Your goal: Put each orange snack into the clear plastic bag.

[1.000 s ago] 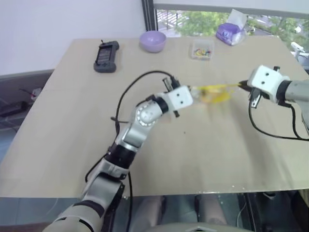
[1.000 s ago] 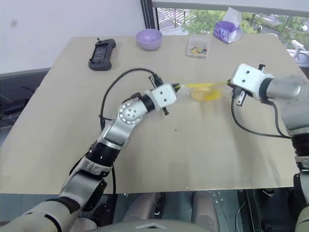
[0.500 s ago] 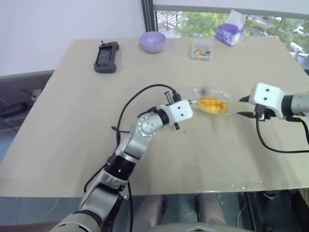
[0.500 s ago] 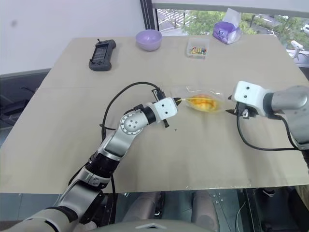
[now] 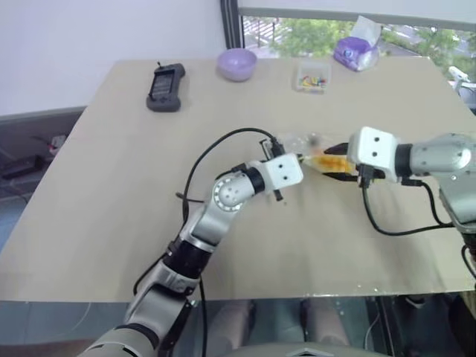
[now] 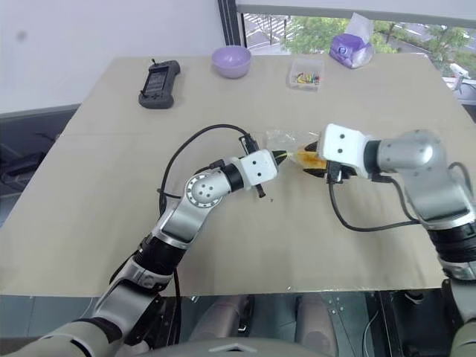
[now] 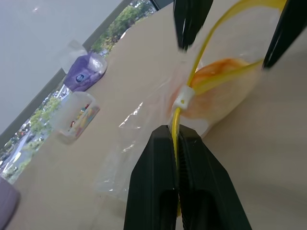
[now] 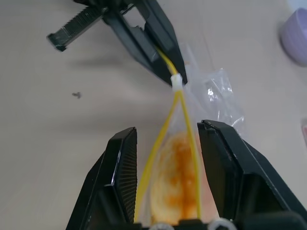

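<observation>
The clear plastic bag (image 5: pixel 311 143) hangs from my left gripper with the orange snack (image 6: pixel 309 156) inside it. My left gripper (image 7: pixel 176 132) is shut on the bag's yellow zip strip, just behind the white slider (image 8: pixel 176 80). My right gripper (image 8: pixel 165 132) is open. Its two black fingers (image 8: pixel 120 177) stand on either side of the bag's open end and the snack (image 8: pixel 175 177), with a gap on each side. The yellow strip splits into two lines that run between these fingers. In the head views the two grippers face each other across the bag.
At the table's far edge stand a purple bowl (image 5: pixel 236 63), a small clear box of colourful bits (image 5: pixel 311 76) and a purple tissue pack (image 5: pixel 355 50). A black handheld device (image 5: pixel 164 86) lies at the far left. Bare tabletop (image 5: pixel 312 238) lies in front of the arms.
My right gripper let go of the bag's far end and opened. The bag was left hanging from the left gripper. The right gripper then moved left and now straddles the bag. The left gripper kept its hold.
</observation>
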`<control>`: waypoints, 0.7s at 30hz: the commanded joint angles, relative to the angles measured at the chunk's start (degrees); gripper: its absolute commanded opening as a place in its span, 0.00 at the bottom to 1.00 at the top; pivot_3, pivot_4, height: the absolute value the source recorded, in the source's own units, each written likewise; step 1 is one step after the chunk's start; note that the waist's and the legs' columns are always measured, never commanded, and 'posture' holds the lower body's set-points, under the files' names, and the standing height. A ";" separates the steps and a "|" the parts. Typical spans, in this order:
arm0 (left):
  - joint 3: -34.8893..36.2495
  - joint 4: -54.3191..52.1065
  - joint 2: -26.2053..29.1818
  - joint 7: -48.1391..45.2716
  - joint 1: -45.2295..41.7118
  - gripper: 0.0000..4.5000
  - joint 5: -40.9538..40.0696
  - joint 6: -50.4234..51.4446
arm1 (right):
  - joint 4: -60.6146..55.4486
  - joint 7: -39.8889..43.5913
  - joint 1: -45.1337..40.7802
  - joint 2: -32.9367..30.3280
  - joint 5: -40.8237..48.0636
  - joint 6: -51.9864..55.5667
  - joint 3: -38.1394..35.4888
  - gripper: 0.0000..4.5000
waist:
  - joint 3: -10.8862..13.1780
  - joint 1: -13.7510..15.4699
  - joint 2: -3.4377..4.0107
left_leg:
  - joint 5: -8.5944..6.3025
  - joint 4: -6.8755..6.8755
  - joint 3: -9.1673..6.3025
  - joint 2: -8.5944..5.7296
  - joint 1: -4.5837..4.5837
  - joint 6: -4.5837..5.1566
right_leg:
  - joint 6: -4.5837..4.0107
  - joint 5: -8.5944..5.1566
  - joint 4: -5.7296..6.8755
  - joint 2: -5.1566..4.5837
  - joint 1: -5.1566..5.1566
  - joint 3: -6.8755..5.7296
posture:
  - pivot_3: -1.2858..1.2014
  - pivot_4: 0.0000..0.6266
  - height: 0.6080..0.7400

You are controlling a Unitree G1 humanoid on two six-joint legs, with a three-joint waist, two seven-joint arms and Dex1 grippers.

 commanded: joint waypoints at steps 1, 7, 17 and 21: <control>-0.32 -2.96 -0.21 -0.26 -0.10 0.00 -0.54 -0.47 | 0.84 -2.22 -2.53 1.08 -2.20 -3.35 -0.14 0.48 | 0.00 -0.02 0.00 | 0.00 0.00 0.00 0.00 0.00 0.00 | 0.00 0.00 0.00 0.00 0.00 0.00 | 0.52 0.24 1.00; -0.33 -3.94 0.48 -0.79 0.58 0.00 -0.50 -0.34 | 3.90 -4.29 -4.56 4.41 -4.71 -6.27 0.76 0.48 | 0.00 -0.14 0.00 | 0.00 -0.01 0.00 0.00 0.02 0.00 | 0.00 0.00 0.01 0.02 0.00 0.00 | 0.52 0.24 1.00; -0.71 -2.86 1.49 -1.56 -0.38 0.00 0.12 -1.09 | 5.28 -3.68 -5.36 6.72 -5.91 -7.64 1.49 0.48 | 0.00 -0.15 0.01 | 0.00 0.00 0.01 -0.01 0.01 0.00 | 0.00 0.00 0.01 0.02 0.00 0.01 | 0.52 0.24 1.00; -0.56 -3.05 2.05 -1.70 -0.26 0.00 0.14 -0.94 | 4.61 -3.46 -4.50 6.57 -5.80 -7.15 1.57 0.48 | 0.00 -0.15 0.01 | 0.00 -0.01 0.00 -0.01 0.02 0.00 | 0.00 0.00 0.01 0.02 0.00 0.01 | 0.52 0.24 1.00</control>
